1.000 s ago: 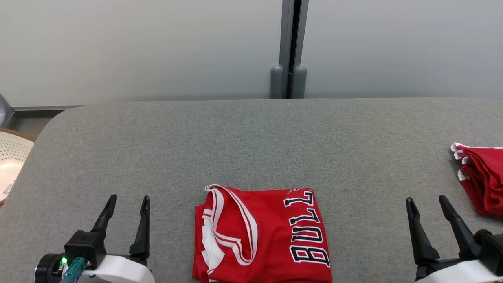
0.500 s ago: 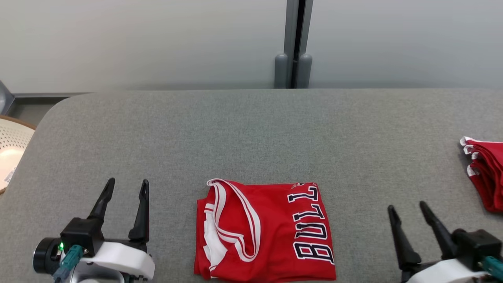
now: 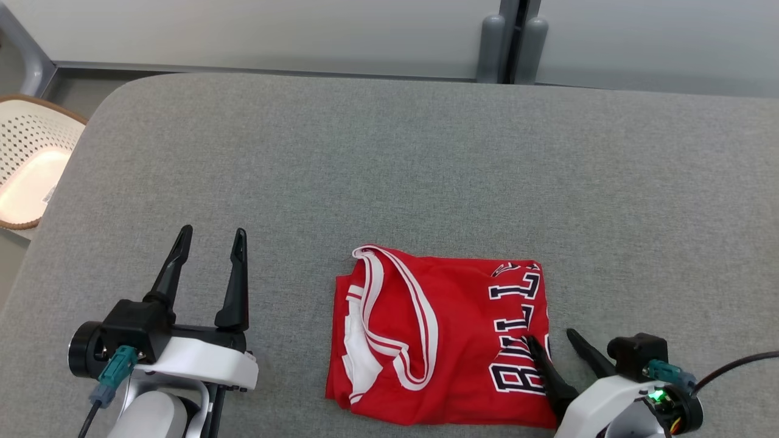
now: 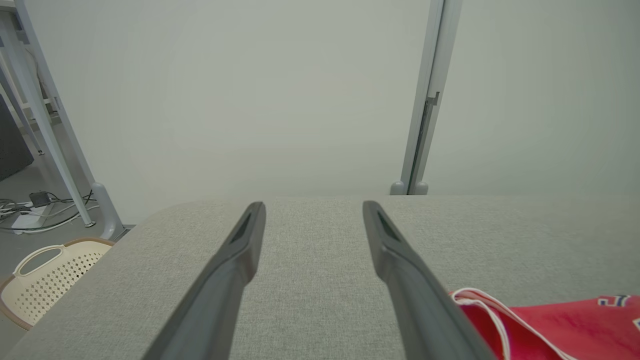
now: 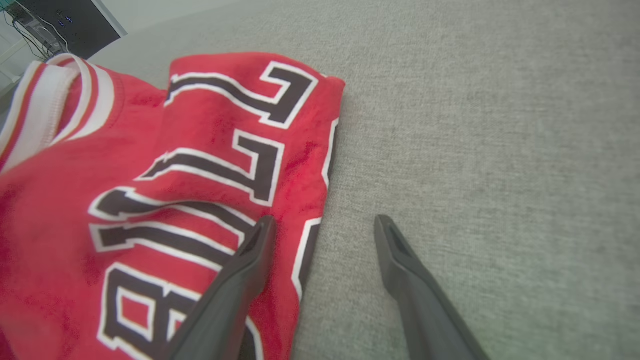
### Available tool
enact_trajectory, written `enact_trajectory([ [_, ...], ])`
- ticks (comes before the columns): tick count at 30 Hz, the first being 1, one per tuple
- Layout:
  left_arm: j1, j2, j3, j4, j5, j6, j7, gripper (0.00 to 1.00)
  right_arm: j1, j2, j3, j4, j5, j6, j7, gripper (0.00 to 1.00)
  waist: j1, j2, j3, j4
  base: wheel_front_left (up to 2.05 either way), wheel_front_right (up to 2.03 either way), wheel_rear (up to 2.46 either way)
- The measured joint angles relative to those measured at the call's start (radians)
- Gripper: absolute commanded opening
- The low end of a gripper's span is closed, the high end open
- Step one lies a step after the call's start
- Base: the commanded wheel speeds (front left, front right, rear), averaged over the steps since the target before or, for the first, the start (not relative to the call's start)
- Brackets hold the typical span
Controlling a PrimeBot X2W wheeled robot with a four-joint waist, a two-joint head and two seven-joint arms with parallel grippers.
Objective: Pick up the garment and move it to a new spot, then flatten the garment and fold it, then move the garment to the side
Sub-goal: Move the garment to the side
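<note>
Folded red jersey [image 3: 438, 340] lying flat at the near middle of the grey table [image 3: 389, 170]; both grippers spread wide, nothing held.

Head view: left gripper [image 3: 213, 232] over bare table well to the left of the jersey, fingers apart and empty; right gripper [image 3: 551, 336] at the jersey's right edge, one finger over the lettering, the other over table; white basket [image 3: 30, 158] off the table's left end. Left wrist view: fingers apart above bare table, jersey's white-trimmed edge at lower right, basket on the floor at lower left, grey post [image 4: 425, 100] against the far wall. Right wrist view: open fingers straddle the jersey's edge; contact with the cloth cannot be told.
</note>
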Motion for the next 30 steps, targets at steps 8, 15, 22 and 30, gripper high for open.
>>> enact_trajectory([
  [8, -0.017, -0.02, 0.018, -0.003, 0.009, -0.009, -0.005, 1.0, -0.056, -0.029, 0.055, 0.024, 0.066, 0.001, 0.006, 0.0, 0.0, -0.0001, 0.04, 0.013, 0.0, 0.0, 0.0],
  [15, -0.018, -0.02, 0.053, -0.02, 0.022, -0.008, -0.006, 1.0, -0.063, -0.138, 0.064, -0.179, -0.014, 0.001, 0.013, 0.0, 0.0, -0.0001, 0.052, -0.043, 0.0, 0.0, 0.0],
  [22, -0.016, -0.024, 0.083, -0.054, 0.045, -0.013, -0.006, 1.0, -0.095, -0.277, 0.016, -0.466, -0.108, 0.001, 0.104, 0.0, 0.0, -0.0001, 0.063, -0.147, 0.0, 0.0, 0.0],
  [30, -0.036, -0.031, 0.083, -0.076, 0.069, -0.03, -0.006, 1.0, -0.144, -0.372, -0.067, -0.565, -0.096, 0.001, 0.179, 0.0, 0.0, 0.0, 0.081, -0.275, 0.0, 0.0, 0.0],
])
